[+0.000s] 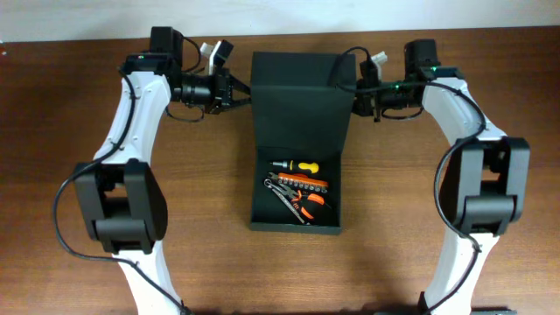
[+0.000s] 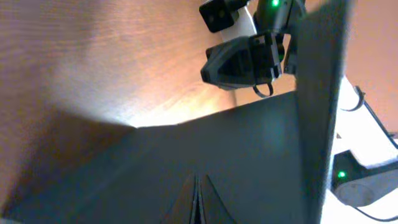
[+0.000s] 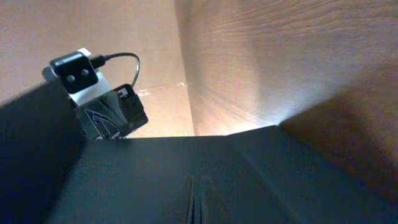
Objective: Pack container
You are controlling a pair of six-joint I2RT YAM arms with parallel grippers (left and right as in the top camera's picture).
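The black container (image 1: 294, 229) stands mid-table with its flap lid (image 1: 297, 105) raised from the back edge. In the open box lie a yellow-handled screwdriver (image 1: 302, 165), an orange bit set (image 1: 306, 184) and orange-handled pliers (image 1: 308, 203). My left gripper (image 1: 242, 91) is at the lid's left edge and my right gripper (image 1: 353, 90) at its right edge. Each looks shut on the thin flap. The dark lid fills the lower left wrist view (image 2: 249, 143), around the closed fingers (image 2: 198, 202). It does the same in the right wrist view (image 3: 186, 162), around the fingers (image 3: 198, 202).
Brown wooden table (image 1: 87, 271) all round the box. Each wrist view shows the other arm's gripper and camera across the lid, in the left wrist view (image 2: 242, 59) and the right wrist view (image 3: 99, 106). Both arm bases stand at the front, left (image 1: 122, 206) and right (image 1: 481, 197).
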